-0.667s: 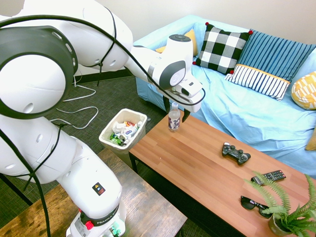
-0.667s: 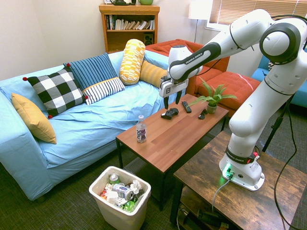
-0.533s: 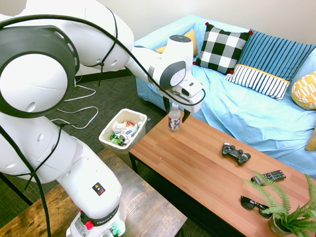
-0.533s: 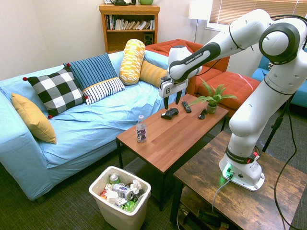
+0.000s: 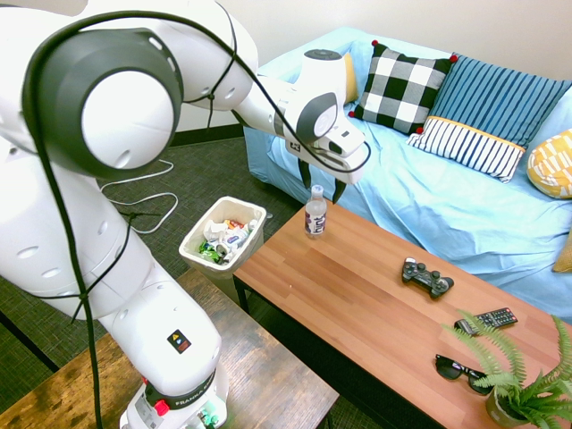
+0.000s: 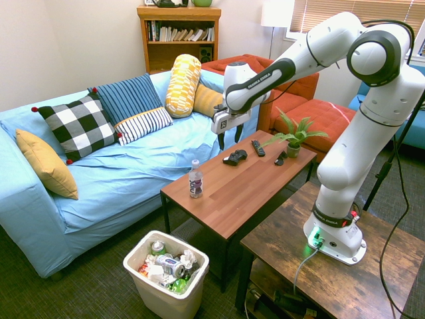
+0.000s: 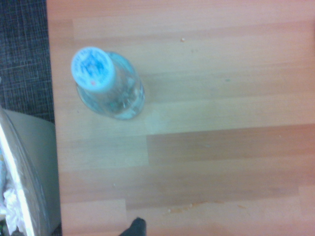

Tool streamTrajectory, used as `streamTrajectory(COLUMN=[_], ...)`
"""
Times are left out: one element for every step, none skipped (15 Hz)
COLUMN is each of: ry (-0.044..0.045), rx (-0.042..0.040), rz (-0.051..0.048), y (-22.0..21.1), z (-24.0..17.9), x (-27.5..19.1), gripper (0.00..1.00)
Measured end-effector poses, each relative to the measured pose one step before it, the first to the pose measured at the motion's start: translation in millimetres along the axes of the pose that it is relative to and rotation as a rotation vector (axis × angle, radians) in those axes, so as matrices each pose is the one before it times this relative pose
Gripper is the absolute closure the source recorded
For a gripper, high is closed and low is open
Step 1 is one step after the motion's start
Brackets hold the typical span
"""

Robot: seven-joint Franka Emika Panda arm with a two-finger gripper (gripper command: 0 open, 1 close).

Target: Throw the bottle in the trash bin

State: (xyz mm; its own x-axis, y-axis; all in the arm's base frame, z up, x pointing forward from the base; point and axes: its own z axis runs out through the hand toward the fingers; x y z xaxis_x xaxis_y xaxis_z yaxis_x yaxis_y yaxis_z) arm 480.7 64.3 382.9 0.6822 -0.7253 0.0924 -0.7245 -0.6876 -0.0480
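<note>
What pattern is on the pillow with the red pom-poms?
Black and white checks on the pillow, clearest in the first exterior view.

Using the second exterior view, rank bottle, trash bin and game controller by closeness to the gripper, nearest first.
From the gripper:
1. Bottle: upright at the table's bin end.
2. Game controller: on the table, beyond the bottle.
3. Trash bin: on the floor.

Count: one bottle (image 6: 196, 181), one trash bin (image 6: 167, 266), one game controller (image 5: 427, 278), one remote (image 5: 487, 321), one pair of sunglasses (image 5: 462, 374) and one potted fern (image 5: 517, 384). Furniture: two wooden tables, one lighter (image 6: 229, 189), one darker (image 6: 392, 266); one light-blue sofa (image 6: 133, 173). Also one bookcase (image 6: 179, 40) and one floor lamp (image 6: 274, 14).
</note>
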Motion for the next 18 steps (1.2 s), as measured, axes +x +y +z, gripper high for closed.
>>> streamTrajectory(ry=[0.00712,0.0063,0.00247,-0.00286,-0.00339,-0.00364,-0.00467,-0.00707,-0.00615,-0.00446,-0.00278,-0.00471,-0.00457,-0.00364,-0.00144,-0.00077,-0.00135,-0.00007], rx=[0.0001,-0.00001,0.00071,-0.00191,-0.00394,-0.00743,-0.00882,-0.00854,-0.00869,-0.00962,-0.01004,-0.01198,-0.00967,-0.009,-0.0066,-0.00568,-0.00511,-0.00328], rz=[-0.00409,-0.00248,-0.00153,-0.00086,0.00056,0.00231,0.00235,0.00247,0.00145,0.00291,0.00494,0.00414,0.00221,0.00301,0.00255,0.00294,0.00262,0.00246], y=[-16.24,-16.43,-17.08,-13.86,-12.66,-11.05,-9.23,-7.24,-5.54,-5.13,-4.14,-2.96,-3.05,-2.57,-2.54,-2.3,-1.12,-0.39], z=[0.95,1.53,2.96,5.74,7.32,9.07,9.87,10.0,9.51,9.25,8.85,9.92,8.98,7.78,5.76,5.23,5.53,4.8], x=[-1.87,-1.74,-1.63,-0.68,-0.49,-0.13,0.14,0.88,1.48,1.12,1.2,0.3,0.1,-0.25,0.14,0.95,1.15,1.41], gripper=[0.0,0.0,0.0,0.0,0.0,0.0,0.0,0.0,0.0,0.0,0.0,0.0,0.0,0.0,0.0,0.0,0.0,0.0])
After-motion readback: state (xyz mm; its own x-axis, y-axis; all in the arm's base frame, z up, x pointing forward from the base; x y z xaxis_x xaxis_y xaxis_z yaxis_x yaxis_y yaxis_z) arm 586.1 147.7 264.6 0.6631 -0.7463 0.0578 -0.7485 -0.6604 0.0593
